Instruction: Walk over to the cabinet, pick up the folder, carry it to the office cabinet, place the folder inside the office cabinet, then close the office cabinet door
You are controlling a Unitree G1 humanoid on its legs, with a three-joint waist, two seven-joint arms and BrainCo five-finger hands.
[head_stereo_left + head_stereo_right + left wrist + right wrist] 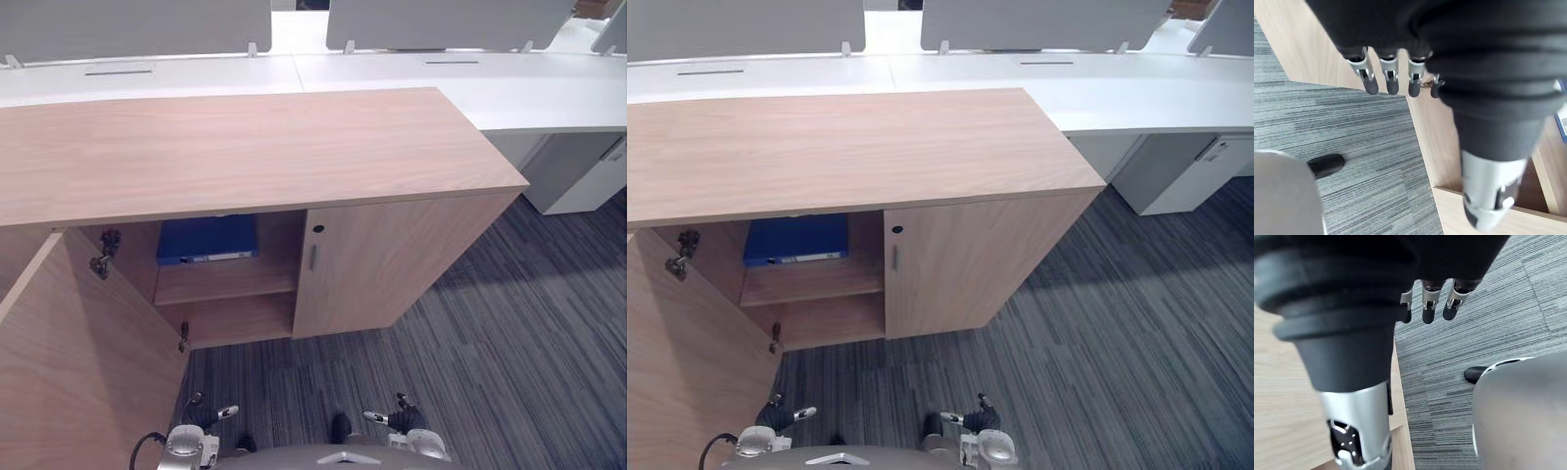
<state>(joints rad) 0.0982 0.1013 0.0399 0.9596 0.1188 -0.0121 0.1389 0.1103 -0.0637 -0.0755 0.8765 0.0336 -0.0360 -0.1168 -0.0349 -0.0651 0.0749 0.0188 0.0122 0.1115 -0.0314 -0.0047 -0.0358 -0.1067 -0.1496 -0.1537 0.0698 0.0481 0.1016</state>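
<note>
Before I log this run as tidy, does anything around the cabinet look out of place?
Only the cabinet's left door stands wide open, the blue folder on the upper shelf inside. Nothing looks spilled or damaged.

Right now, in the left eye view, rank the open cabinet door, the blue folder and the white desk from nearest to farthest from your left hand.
From the left hand:
1. Open cabinet door, close beside it on the left.
2. Blue folder, ahead on the shelf inside the cabinet.
3. White desk, behind the cabinet, farthest.

White desks with grey divider screens, perhaps a white drawer unit beneath, striped grey carpet
</note>
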